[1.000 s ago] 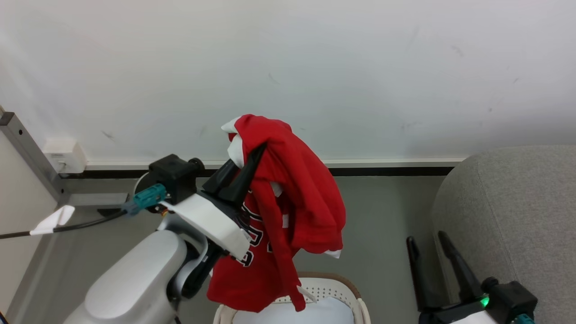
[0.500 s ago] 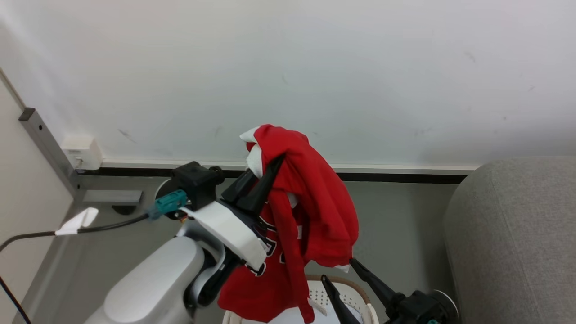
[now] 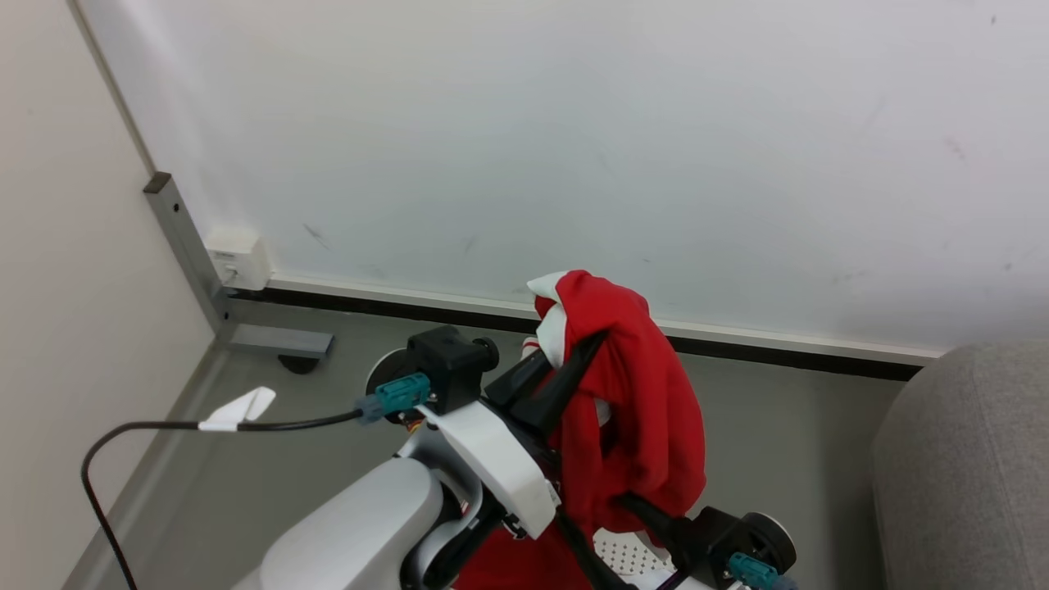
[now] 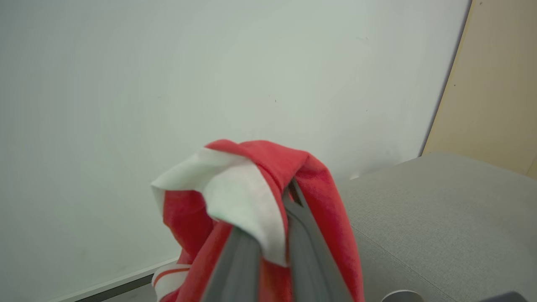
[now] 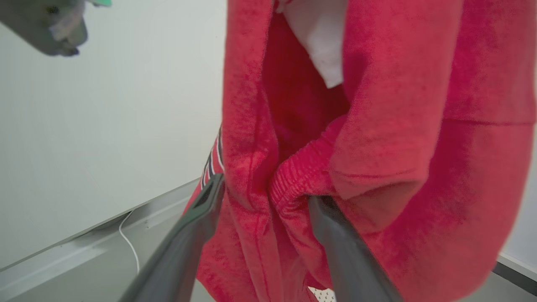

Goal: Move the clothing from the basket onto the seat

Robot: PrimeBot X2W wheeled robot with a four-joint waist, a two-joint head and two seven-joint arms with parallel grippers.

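Note:
The clothing [image 3: 647,410], a red jersey with white trim, hangs in the air from my left gripper [image 3: 592,351], which is shut on its top fold. In the left wrist view the two grey fingers [image 4: 308,251] pinch red and white cloth [image 4: 243,197]. My right gripper [image 3: 594,512] reaches up from below, open. Its fingers [image 5: 197,218] stand on either side of a hanging red fold [image 5: 293,176]. Beneath the jersey a small patch of the cream perforated basket [image 3: 627,555] shows. The grey seat [image 3: 967,467] is at the right, also seen behind the cloth [image 4: 440,218].
A white wall with a dark baseboard [image 3: 787,352] runs behind. A metal post [image 3: 184,246] and a white socket box [image 3: 238,258] stand at the left corner. A black cable with a white tag [image 3: 238,410] trails over the grey floor [image 3: 270,483].
The head camera has shifted. My right gripper came from low beside the seat to under the jersey, its open fingers now astride a fold. The left gripper still holds the jersey up.

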